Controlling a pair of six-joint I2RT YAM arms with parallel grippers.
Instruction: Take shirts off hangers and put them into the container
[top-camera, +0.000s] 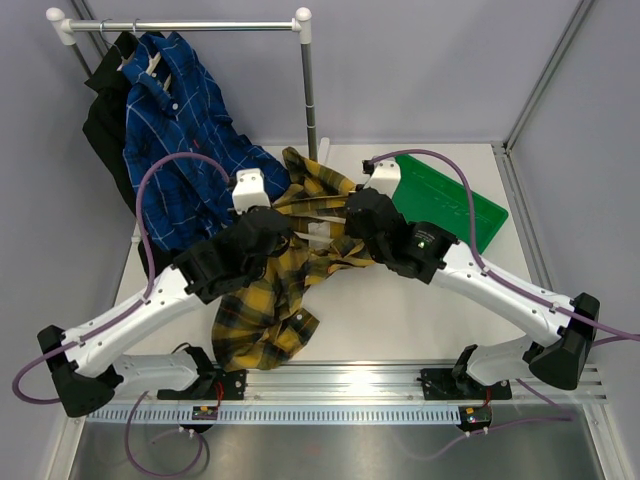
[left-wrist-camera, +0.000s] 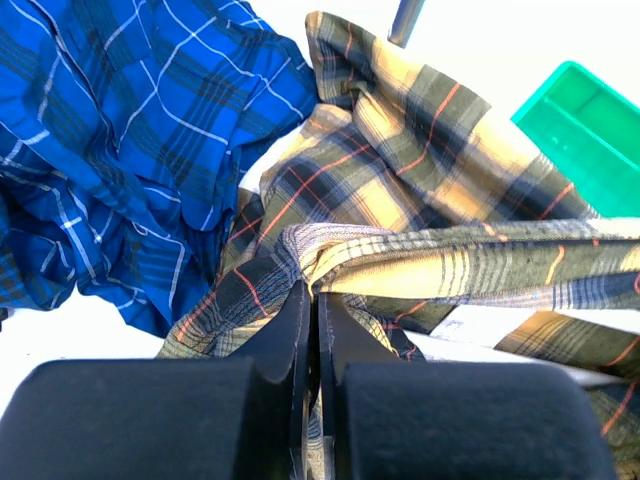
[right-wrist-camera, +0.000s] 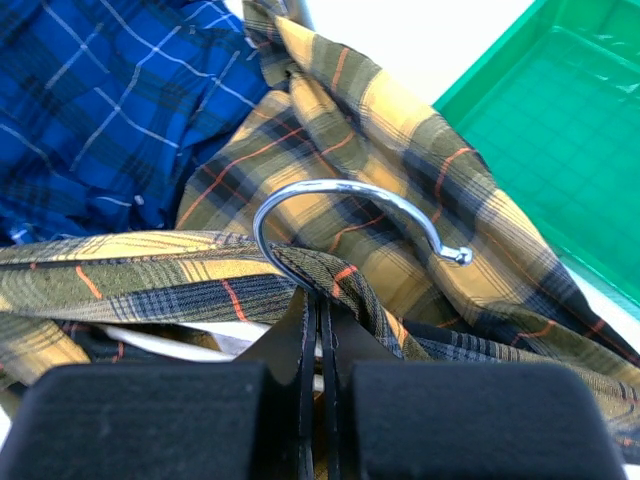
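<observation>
your left gripper is pinched tight on a folded edge of the yellow plaid shirt. your right gripper is closed at the base of the hanger hook, plaid cloth bunched round it. that shirt drapes onto the table between the arms, near the green container. blue shirt and black shirt hang on the rail.

Yellow-and-dark-grey plaid shirt with thin orange lines; blue shirt with pale check lines; plain black shirt; bright green tray; shiny silver hook; white counter.
</observation>
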